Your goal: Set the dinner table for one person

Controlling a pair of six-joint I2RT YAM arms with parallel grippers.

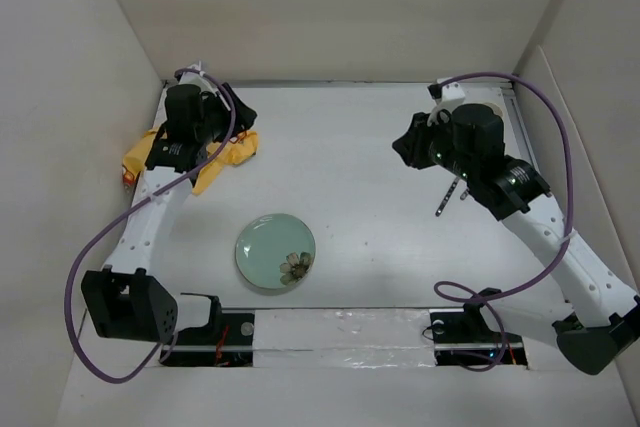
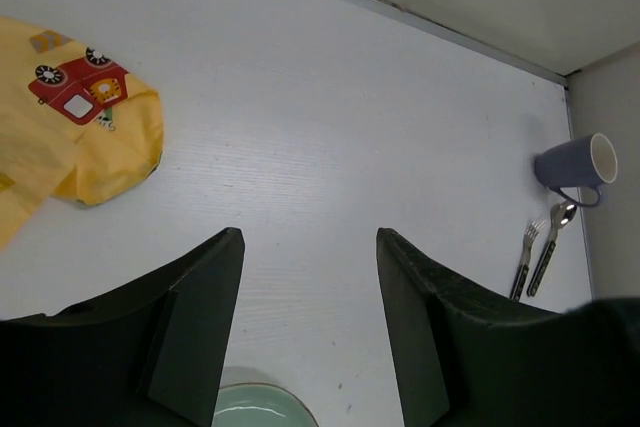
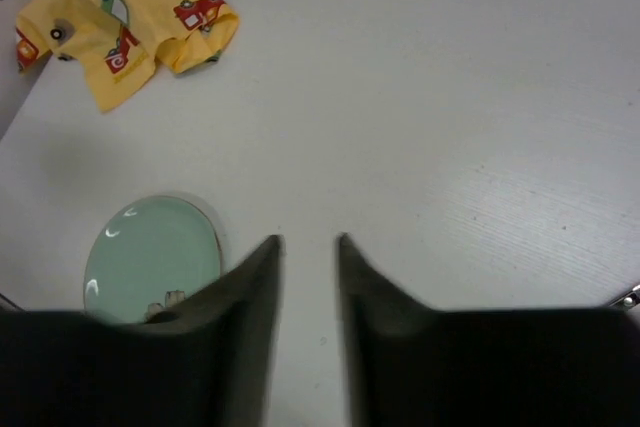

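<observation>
The white dinner table (image 1: 350, 127) carries a pale green plate (image 1: 275, 251) with a flower print near its front middle. A crumpled yellow cloth (image 1: 225, 152) printed with cars lies at the far left. My left gripper (image 1: 235, 109) hovers high over the cloth's right side, open and empty; in the left wrist view (image 2: 308, 235) its jaws are wide apart over bare table. My right gripper (image 1: 404, 147) hovers at the right middle, jaws narrowly apart (image 3: 310, 239) with nothing between them. A fork (image 2: 525, 257) and spoon (image 2: 550, 245) lie side by side at the right.
A blue-grey mug (image 2: 575, 172) stands upright near the far right corner, beside the cutlery (image 1: 450, 197). White walls enclose the table on three sides. The plate also shows in the right wrist view (image 3: 150, 257), and so does the cloth (image 3: 125, 22).
</observation>
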